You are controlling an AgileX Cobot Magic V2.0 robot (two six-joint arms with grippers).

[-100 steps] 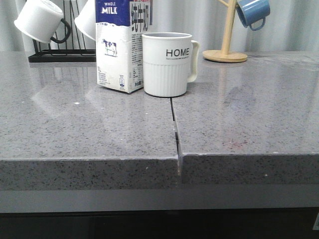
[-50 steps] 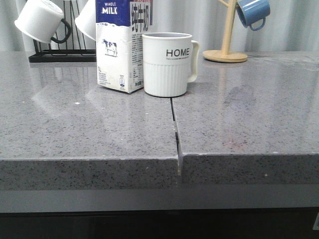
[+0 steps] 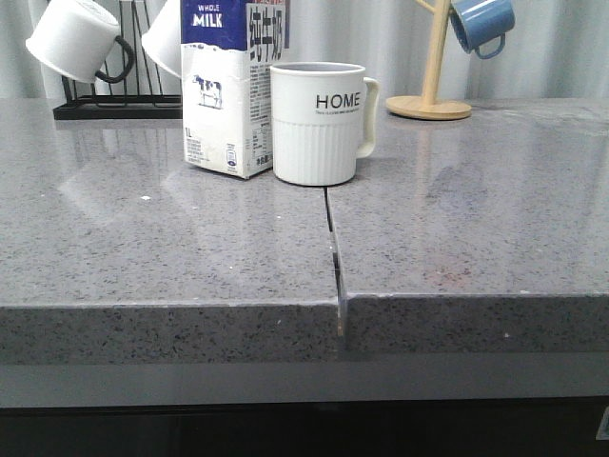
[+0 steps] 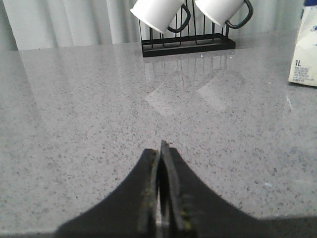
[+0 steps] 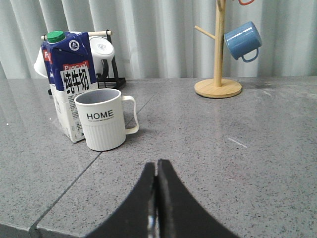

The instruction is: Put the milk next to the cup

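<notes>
Grey bench [image 3: 476,219] | milk [image 3: 224,90] upright just beside cup [image 3: 319,124] | left end effector [image 4: 161,148], right end effector [image 5: 157,171] closed, empty | placement looks done; no further move needed

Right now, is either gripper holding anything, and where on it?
Nothing is held. The left gripper and right gripper are both shut on air, while the tall white-and-blue milk carton stands beside the white ribbed HOME mug.

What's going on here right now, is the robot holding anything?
Nothing is being held. The milk stands upright on the grey table, right beside the cup on its left in the front view. Both arms are back from them: the left pincer and right pincer are shut and empty, well above the tabletop.
</notes>
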